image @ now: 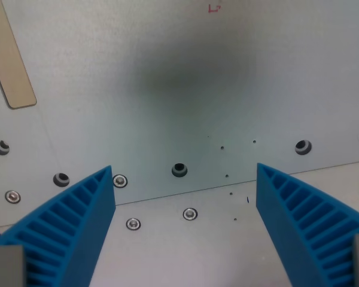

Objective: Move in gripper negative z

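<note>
With its blue jaws spread wide and holding nothing, the gripper [185,179] hangs over bare metal plate [185,78]; a seam [185,192] crosses between them.

Table: a grey metal plate [167,72] with a thin seam across it.
Holes: a dark hole [179,170] near the middle.
Screws: a shiny screw [190,213] below the seam.
Strip: a tan strip [9,60] at top left.
Mark: a small red mark [214,8] at the top.

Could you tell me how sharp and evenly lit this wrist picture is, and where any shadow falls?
In the wrist view, lighting is soft, with no harsh glare; a broad dark shadow lies on the grey metal plate above centre. The screws and holes look fairly sharp, while the blue fingers of the open gripper are slightly soft.
</note>
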`<action>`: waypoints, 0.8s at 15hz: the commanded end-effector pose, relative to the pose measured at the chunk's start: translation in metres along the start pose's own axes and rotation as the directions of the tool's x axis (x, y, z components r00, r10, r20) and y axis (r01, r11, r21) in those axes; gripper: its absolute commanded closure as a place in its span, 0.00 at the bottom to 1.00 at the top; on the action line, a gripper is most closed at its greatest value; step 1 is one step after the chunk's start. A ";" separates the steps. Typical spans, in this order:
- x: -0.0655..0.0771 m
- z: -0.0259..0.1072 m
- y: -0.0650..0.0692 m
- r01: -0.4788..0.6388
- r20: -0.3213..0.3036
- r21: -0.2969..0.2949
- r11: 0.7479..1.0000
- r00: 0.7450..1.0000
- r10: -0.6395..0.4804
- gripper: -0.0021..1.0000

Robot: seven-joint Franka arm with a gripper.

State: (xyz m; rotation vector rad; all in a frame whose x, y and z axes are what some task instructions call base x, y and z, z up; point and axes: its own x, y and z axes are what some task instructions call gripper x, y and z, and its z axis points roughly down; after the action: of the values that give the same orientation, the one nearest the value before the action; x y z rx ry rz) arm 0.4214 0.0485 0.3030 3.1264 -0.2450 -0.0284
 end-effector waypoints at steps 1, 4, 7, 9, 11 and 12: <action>0.000 -0.008 0.000 0.000 -0.006 0.001 1.000 1.000 0.000 0.00; 0.000 -0.023 0.000 0.000 -0.006 0.001 1.000 1.000 0.000 0.00; 0.000 -0.038 0.000 0.000 -0.006 0.001 1.000 1.000 0.000 0.00; 0.000 -0.048 0.000 0.000 -0.006 0.001 1.000 1.000 0.000 0.00; 0.000 -0.058 0.000 0.000 -0.006 0.001 1.000 1.000 0.000 0.00; 0.000 -0.063 0.000 0.000 -0.006 0.001 1.000 1.000 0.000 0.00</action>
State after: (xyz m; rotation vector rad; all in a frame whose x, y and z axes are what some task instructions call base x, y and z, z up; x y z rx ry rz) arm 0.4276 0.0513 0.3558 3.1281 -0.2402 -0.0023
